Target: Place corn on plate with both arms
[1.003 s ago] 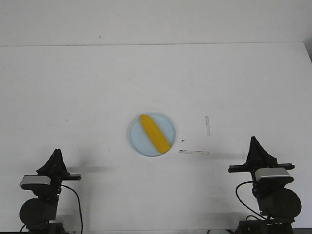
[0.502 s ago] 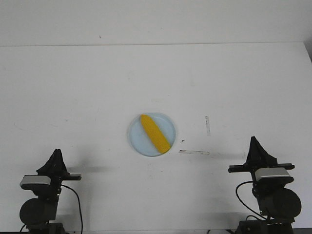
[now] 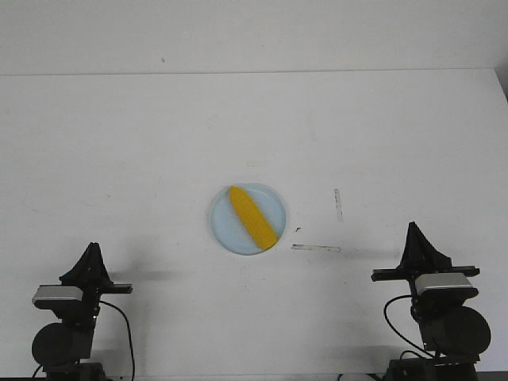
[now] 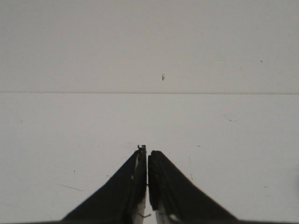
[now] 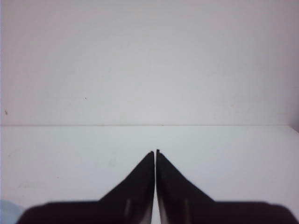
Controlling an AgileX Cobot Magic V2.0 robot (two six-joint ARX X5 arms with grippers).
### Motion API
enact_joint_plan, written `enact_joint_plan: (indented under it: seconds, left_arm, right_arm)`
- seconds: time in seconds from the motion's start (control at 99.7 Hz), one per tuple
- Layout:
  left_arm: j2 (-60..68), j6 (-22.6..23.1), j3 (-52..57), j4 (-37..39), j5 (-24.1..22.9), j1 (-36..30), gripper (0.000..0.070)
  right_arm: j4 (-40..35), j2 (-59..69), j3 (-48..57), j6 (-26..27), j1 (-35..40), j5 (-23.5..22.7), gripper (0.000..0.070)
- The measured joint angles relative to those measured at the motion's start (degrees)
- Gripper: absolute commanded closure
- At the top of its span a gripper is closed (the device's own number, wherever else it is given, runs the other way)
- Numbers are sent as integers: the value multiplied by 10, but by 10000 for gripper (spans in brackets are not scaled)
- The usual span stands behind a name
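The yellow corn [image 3: 252,217] lies diagonally on the pale blue plate [image 3: 226,225] at the middle of the white table. My left gripper [image 3: 93,248] is shut and empty at the near left, well away from the plate. It also shows shut in the left wrist view [image 4: 147,151], over bare table. My right gripper [image 3: 412,228] is shut and empty at the near right, to the right of the plate. It also shows shut in the right wrist view [image 5: 155,152]. A sliver of the plate [image 5: 8,209] shows at that view's corner.
Two thin tape strips lie right of the plate, one flat [image 3: 316,248] and one upright [image 3: 338,204]. The table's far edge [image 3: 254,73] meets a white wall.
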Motion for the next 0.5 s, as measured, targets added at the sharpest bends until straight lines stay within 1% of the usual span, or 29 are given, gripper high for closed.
enact_joint_plan:
  seconds: [0.241,0.441,0.502]
  left_arm:
    - [0,0,0,0,0,0,699]
    - [0,0,0,0,0,0,699]
    - [0,0,0,0,0,0,699]
  right_arm:
    - [2,-5,-2,0,0,0,699]
    - [70,-48,-72,0,0,0,698]
    - [73,-66,-96,0,0,0,698]
